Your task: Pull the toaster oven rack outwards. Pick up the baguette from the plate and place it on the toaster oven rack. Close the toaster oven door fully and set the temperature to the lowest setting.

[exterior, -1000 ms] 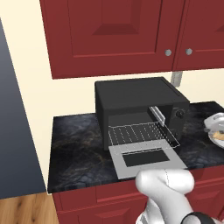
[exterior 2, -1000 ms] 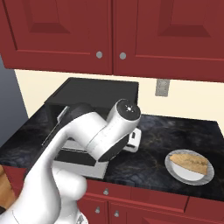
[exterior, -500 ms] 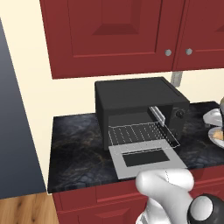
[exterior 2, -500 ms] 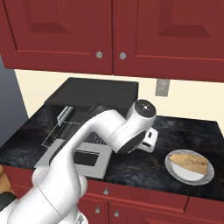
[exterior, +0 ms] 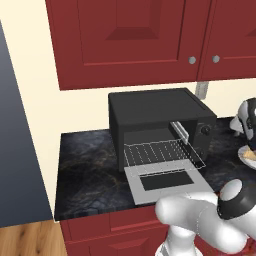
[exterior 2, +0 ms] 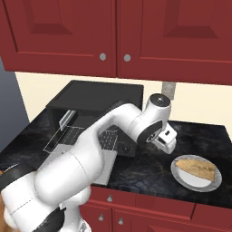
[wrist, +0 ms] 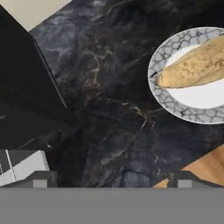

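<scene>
Dark marbled stone forms the counter (exterior 2: 149, 170), which runs beneath red-brown wall cabinets (exterior: 125, 40) with small round silver knobs. On it stands the toaster oven (exterior: 160, 125), a boxy matte-black unit with a narrow right-hand panel carrying two round black knobs (exterior: 204, 130). The toaster oven door (exterior: 162, 181) is folded down flat toward the front, a silver-grey panel with a dark rectangular window. The toaster oven rack (exterior: 162, 152), a thin silver wire grid, is drawn partly out of the cavity and sits above the lowered door. To the right of the oven, well apart from it, a round plate (exterior 2: 181, 174) with a grey patterned rim and white centre rests on the counter. The baguette (exterior 2: 197, 167) lies on this plate: a short golden-tan loaf, oblong, with tapered ends. The end effector (wrist: 111, 177) is above the counter between oven and plate, near the plate; its fingers (wrist: 40, 179) stand wide apart and hold nothing.
</scene>
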You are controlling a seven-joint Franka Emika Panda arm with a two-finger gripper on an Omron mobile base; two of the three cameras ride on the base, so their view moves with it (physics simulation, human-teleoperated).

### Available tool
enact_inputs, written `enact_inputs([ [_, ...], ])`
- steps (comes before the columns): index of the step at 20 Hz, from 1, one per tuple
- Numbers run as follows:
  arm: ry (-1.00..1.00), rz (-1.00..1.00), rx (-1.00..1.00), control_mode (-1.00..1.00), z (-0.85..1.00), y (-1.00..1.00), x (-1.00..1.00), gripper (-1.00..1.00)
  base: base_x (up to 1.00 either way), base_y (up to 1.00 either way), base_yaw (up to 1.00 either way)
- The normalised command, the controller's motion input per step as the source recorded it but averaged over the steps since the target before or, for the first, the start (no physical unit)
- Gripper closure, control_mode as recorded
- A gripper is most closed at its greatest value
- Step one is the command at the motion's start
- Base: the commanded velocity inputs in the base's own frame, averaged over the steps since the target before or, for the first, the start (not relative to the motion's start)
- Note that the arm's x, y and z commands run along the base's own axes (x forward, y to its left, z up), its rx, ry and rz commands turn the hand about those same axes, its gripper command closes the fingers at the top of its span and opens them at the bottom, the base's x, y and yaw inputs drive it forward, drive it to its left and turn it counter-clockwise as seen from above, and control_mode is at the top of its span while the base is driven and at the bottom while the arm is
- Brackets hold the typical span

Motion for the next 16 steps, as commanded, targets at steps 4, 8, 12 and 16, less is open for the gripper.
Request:
enact_inputs([
  [4, 0.08, -0.35, 0.18, -1.0, -0.31, -0.67, 0.24, -1.0, 0.0, 0.0, 0.0],
  [8, 0.17, -0.39, 0.09, -1.0, -0.16, -0.61, 0.35, -1.0, 0.0, 0.0, 0.0],
  [12, 0.1, -0.35, 0.06, -1.0, -0.26, -0.47, 0.2, -1.0, 0.0, 0.0, 0.0],
  [16, 0.0, -0.16, 0.01, -1.0, -0.8, -0.17, -0.01, -1.0, 0.0, 0.0, 0.0],
])
